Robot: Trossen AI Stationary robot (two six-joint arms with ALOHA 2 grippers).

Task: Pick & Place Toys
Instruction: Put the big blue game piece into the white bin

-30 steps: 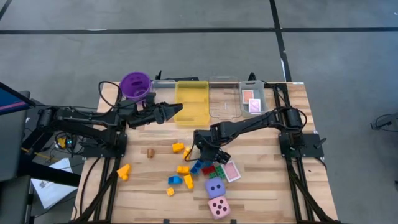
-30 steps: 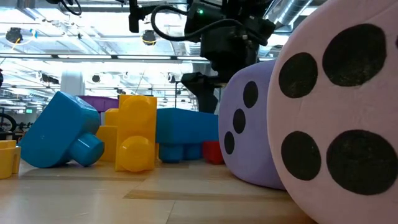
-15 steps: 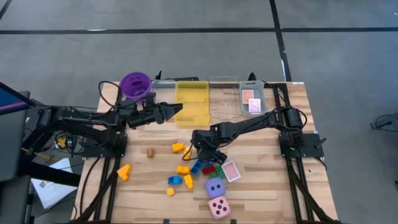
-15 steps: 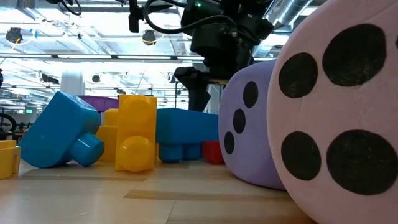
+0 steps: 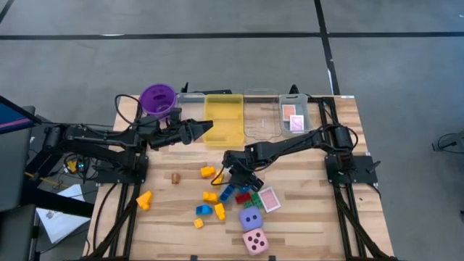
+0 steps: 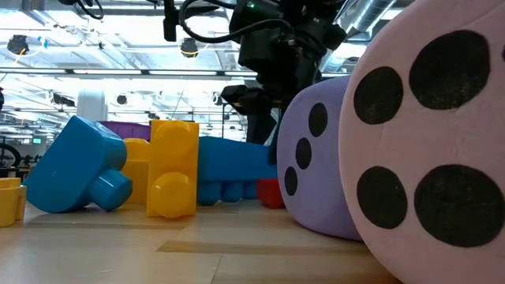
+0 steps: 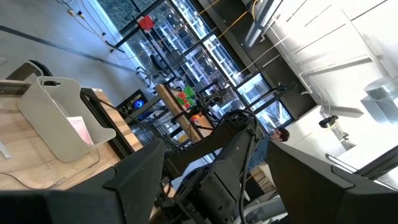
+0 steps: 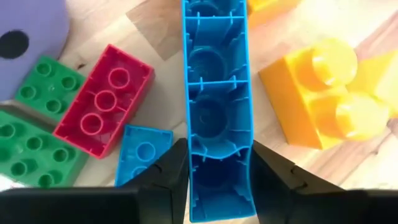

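Note:
Small bricks lie scattered on the table's near middle. Among them is a long blue brick [image 8: 217, 93], hollow underside up, with my right gripper [image 8: 217, 183] shut on it. Beside it lie a red brick [image 8: 102, 99], green bricks [image 8: 37, 124], a small blue brick [image 8: 143, 152] and a yellow brick [image 8: 317, 93]. A purple die [image 5: 251, 219] and a pink die [image 5: 254, 241] sit nearer the front edge, with a pink-backed card [image 5: 270, 199] next to them. My left gripper [image 5: 205, 130] hovers open by the yellow tray [image 5: 223, 119]. My right gripper pinches the long blue brick's two long sides [image 8: 194, 174] between its two fingers [image 8: 165, 183], near one end. The fingers come from above, pointing down, and lie across the brick. In the low view the blue brick [image 6: 237, 162] shows its studs downward, close to the table top.
A purple cup [image 5: 157, 99] stands at the far left. A clear tray [image 5: 261, 116] and another clear tray holding cards [image 5: 293, 119] line the far edge beside the yellow one. More yellow and blue bricks [image 5: 206, 206] lie left of the dice.
My right gripper has moved a little toward the table's left edge and closed on the long blue brick. In the low view the brick has shifted slightly. My left arm has kept still.

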